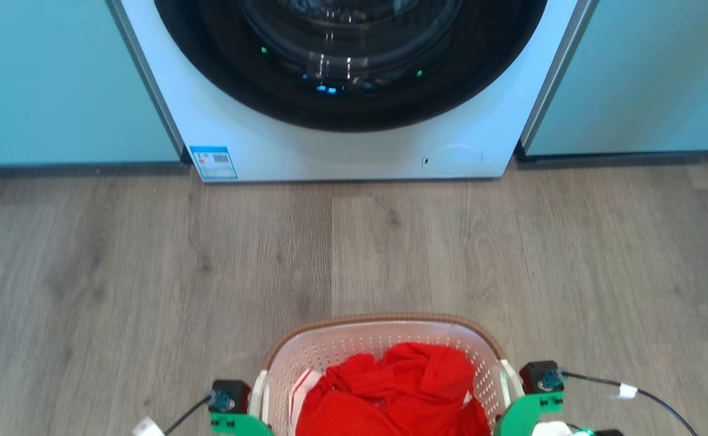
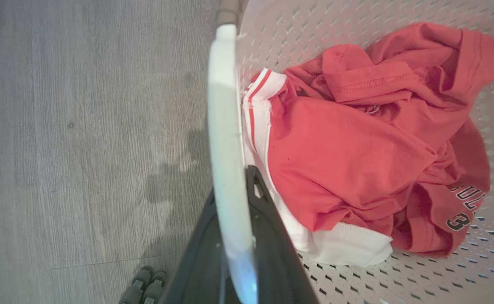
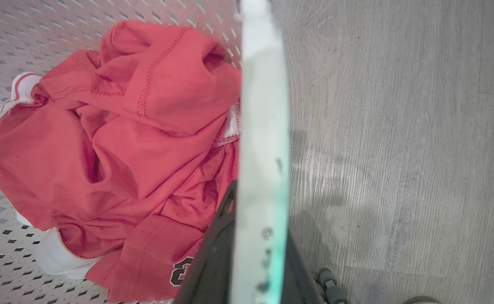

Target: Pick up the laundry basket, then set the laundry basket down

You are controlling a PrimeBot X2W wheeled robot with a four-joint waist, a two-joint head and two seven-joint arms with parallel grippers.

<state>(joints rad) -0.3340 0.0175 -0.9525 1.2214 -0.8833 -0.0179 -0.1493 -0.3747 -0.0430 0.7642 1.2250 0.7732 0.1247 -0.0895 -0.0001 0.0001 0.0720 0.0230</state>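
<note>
The laundry basket [image 1: 384,319] is at the bottom centre of the head view, white and perforated with a brown rim band. Inside it lies a crumpled red garment [image 1: 402,387] with white trim. My left gripper [image 2: 234,190] is shut on the basket's left white handle [image 2: 225,126], one dark finger on each side of it. On the other side, my right gripper [image 3: 259,188] is shut the same way on the right handle [image 3: 263,105]. The green wrist mounts flank the basket [image 1: 235,421] [image 1: 529,412]. Whether the basket rests on the floor I cannot tell.
A white washing machine [image 1: 341,154] with a dark round door [image 1: 354,91] stands straight ahead, between teal cabinet fronts [image 1: 57,79] [image 1: 644,72]. Grey wood-look floor [image 1: 354,242] lies between it and the basket. Small wheels [image 2: 143,287] [image 3: 329,285] show beside the basket.
</note>
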